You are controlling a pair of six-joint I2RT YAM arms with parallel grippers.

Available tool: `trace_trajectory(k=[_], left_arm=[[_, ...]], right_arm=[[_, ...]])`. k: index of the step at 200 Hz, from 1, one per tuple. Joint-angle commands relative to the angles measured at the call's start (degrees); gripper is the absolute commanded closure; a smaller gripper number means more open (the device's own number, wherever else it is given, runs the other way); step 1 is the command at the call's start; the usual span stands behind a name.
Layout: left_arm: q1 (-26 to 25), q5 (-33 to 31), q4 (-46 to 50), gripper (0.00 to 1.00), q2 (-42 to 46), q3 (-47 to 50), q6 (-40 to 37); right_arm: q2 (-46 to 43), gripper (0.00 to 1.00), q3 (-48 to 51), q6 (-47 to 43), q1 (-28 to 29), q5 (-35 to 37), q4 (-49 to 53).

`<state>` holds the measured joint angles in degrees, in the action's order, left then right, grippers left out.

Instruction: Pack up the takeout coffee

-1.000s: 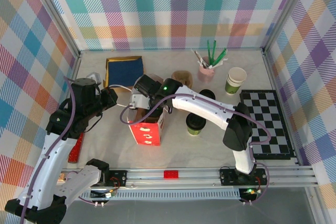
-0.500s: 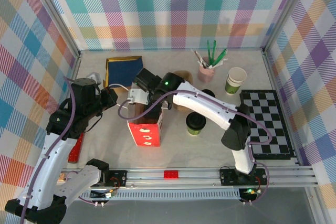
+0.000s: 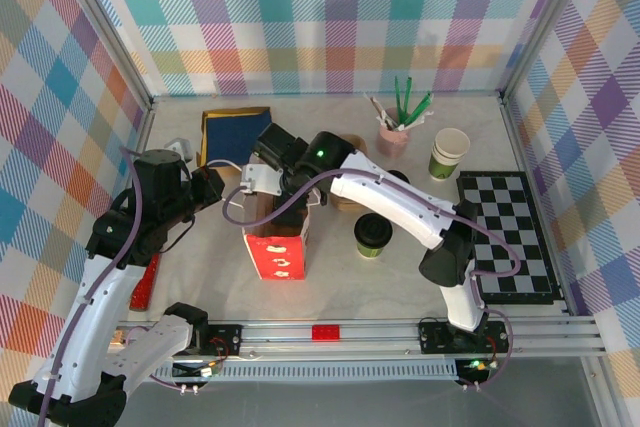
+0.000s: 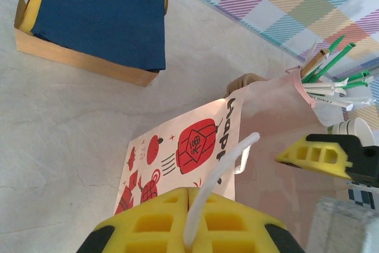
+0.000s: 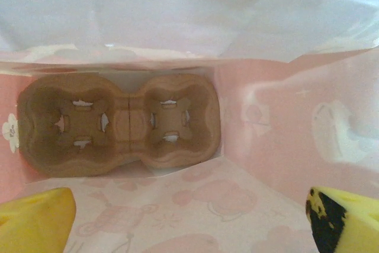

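The takeout coffee (image 3: 373,235), olive-green with a black lid, stands on the table just right of the red bag (image 3: 276,253). My left gripper (image 3: 214,186) is shut on the bag's white handle (image 4: 220,170) and holds the mouth open; its yellow fingers (image 4: 148,223) meet around the cord. Over the bag's mouth hangs my right gripper (image 3: 262,179), open and holding nothing. In the right wrist view its fingertips (image 5: 35,217) stand far apart above the pink inside of the bag (image 5: 284,122). A brown cardboard cup carrier (image 5: 118,122) lies flat on the bag's floor.
A tray of blue napkins (image 3: 237,133) sits at the back left. A pink cup of straws (image 3: 393,133), a lidless cup stack (image 3: 449,153) and a loose black lid (image 3: 394,179) are at the back right. A checkered board (image 3: 510,235) lies along the right wall.
My right gripper's jaws have opened wide, and its wrist has shifted slightly back and left over the bag. The left arm and the coffee have not moved.
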<state>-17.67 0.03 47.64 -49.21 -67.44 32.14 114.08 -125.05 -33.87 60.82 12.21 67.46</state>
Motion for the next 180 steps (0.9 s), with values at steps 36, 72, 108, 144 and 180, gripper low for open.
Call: trace_trajectory(k=[36,72,108,144,180], left_arm=[[0.84,2.46,-1.42,0.43,-0.26,-2.40,-0.46],[0.63,3.15,1.71,0.32,-2.17,-6.75,-4.25],[-1.28,3.33,6.51,0.21,-6.97,-10.78,-8.72],[-5.18,2.05,7.55,0.20,-11.04,-8.94,-10.58],[-8.02,1.37,6.24,0.19,-13.18,-6.85,-10.92]], right_arm=[[-5.08,0.01,-7.22,4.09,1.03,-2.08,2.53],[-7.72,0.01,-11.70,9.95,1.67,5.27,0.32],[-4.20,0.01,-23.18,22.38,-3.71,10.21,5.00],[-0.84,0.04,-23.39,29.85,-11.68,0.88,10.42],[2.32,0.09,-21.48,26.75,-12.60,-3.30,10.59]])
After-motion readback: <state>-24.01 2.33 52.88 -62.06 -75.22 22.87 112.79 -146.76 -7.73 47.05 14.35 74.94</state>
